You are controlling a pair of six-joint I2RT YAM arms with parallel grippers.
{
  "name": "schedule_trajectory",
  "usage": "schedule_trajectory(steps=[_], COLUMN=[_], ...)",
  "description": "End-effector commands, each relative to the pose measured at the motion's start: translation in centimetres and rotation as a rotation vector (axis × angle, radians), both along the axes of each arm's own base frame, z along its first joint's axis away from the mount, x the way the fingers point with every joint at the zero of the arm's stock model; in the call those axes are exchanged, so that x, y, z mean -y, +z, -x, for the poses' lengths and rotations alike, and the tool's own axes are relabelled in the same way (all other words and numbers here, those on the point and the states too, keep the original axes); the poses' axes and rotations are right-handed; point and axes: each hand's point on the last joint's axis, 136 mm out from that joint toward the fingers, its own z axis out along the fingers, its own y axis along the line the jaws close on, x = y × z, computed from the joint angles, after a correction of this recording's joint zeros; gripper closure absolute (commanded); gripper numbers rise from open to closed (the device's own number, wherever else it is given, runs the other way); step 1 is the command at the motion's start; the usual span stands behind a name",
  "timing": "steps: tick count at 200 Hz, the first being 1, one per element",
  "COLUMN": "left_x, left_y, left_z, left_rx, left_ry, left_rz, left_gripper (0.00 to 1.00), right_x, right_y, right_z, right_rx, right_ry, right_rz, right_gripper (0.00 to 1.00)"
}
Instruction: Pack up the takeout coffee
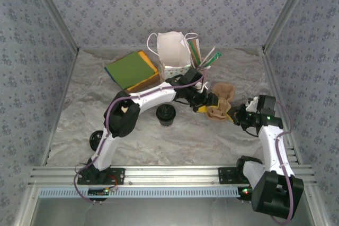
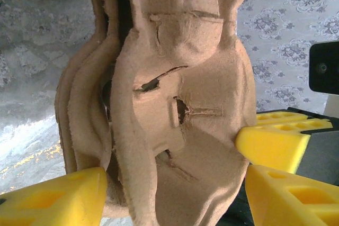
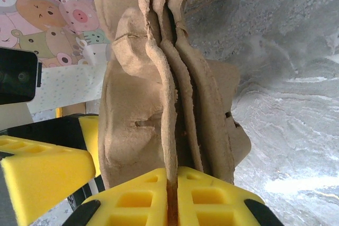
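Takeout coffee (image 1: 166, 114) upright on the marbled table (image 1: 79, 109), lid on, right of a loose black lid (image 1: 97, 140), clear of both grippers. Further right, left gripper (image 2: 172, 197) spread wide, its 2 yellow fingers (image 2: 53, 199) either side of a stack of pulp cup carriers (image 1: 221, 101) (brown, nested together). Right gripper (image 3: 170, 191) pinched tight on an edge of the stack, from its right.

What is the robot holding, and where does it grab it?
The right gripper pinches the brown cup trays by a thin edge; the left gripper is open around them.
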Motion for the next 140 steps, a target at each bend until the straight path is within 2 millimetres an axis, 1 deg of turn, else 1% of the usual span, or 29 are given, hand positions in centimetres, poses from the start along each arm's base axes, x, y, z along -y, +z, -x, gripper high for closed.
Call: schedule_trajectory(steps=[1, 39, 47, 65, 78, 87, 103, 120, 140], left_x=[0.7, 0.4, 0.3, 0.1, 0.1, 0.2, 0.5, 0.8, 1.0], left_y=[-0.3, -0.7, -0.9, -1.3, -0.7, 0.0, 1.6, 2.7, 3.0], left_z=[0.2, 0.0, 0.0, -0.1, -0.3, -0.4, -0.7, -0.9, -1.1], left_rx=[-0.002, 0.005, 0.004, -0.005, 0.0, 0.01, 0.032, 0.048, 0.046], left_ry=[-0.02, -0.018, -0.017, -0.011, -0.008, -0.008, -0.006, -0.008, -0.008], left_rz=[0.004, -0.012, -0.02, -0.026, -0.016, -0.003, 0.022, 0.044, 0.057], left_gripper=[0.3, 0.28, 0.26, 0.26, 0.26, 0.26, 0.27, 0.27, 0.29], right_x=[-0.6, -0.6, -0.6, -0.6, -0.6, -0.6, -0.6, -0.5, -0.7], right_y=[2.2, 2.4, 2.4, 2.4, 2.3, 2.2, 1.6, 0.8, 0.5], right_z=[-0.6, -0.6, -0.6, -0.6, -0.5, -0.4, -0.1, 0.2, 0.4], right_rx=[0.076, 0.08, 0.08, 0.08, 0.076, 0.077, 0.053, 0.058, 0.065], right_ry=[0.037, 0.039, 0.039, 0.043, 0.043, 0.047, 0.042, 0.068, 0.082], right_rz=[-0.013, -0.009, -0.009, -0.007, -0.003, 0.005, 0.019, 0.059, 0.076], right_gripper=[0.9, 0.9, 0.9, 0.9, 0.9, 0.9, 0.9, 0.9, 0.9])
